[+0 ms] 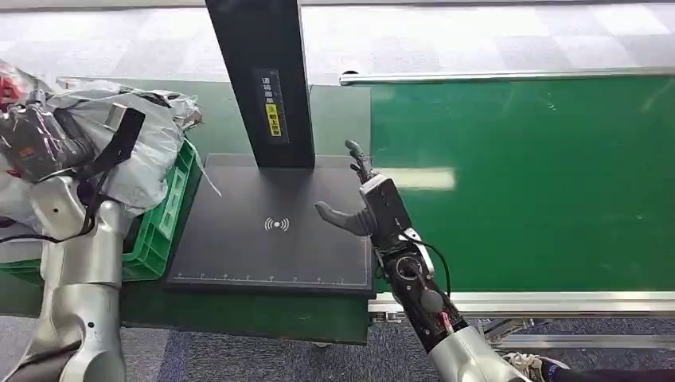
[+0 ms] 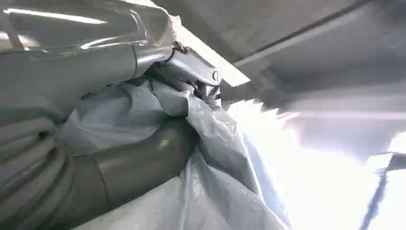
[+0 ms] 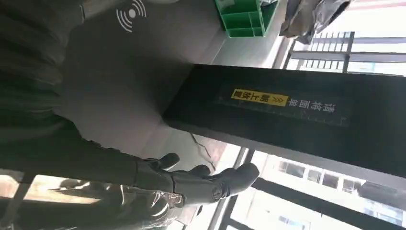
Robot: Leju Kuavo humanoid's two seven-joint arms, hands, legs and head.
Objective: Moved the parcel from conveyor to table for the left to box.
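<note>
The parcel (image 1: 151, 151), a crumpled grey plastic bag, hangs at the left above the green crate (image 1: 171, 207). My left hand (image 1: 44, 139) grips it from the left side. In the left wrist view the thumb and fingers of that hand (image 2: 119, 163) press into the grey bag (image 2: 206, 143). My right hand (image 1: 362, 199) hovers over the right edge of the dark scanner plate (image 1: 271, 239), fingers spread and holding nothing. The right wrist view shows its fingers (image 3: 191, 182) apart in the air beside the black post (image 3: 297, 115).
The green conveyor belt (image 1: 541, 183) runs along the right, with a metal rail at its front. A black post (image 1: 263, 79) with a yellow label stands at the back of the plate. The green crate (image 3: 244, 17) sits left of the plate. A shoe (image 1: 533, 366) shows at the bottom right.
</note>
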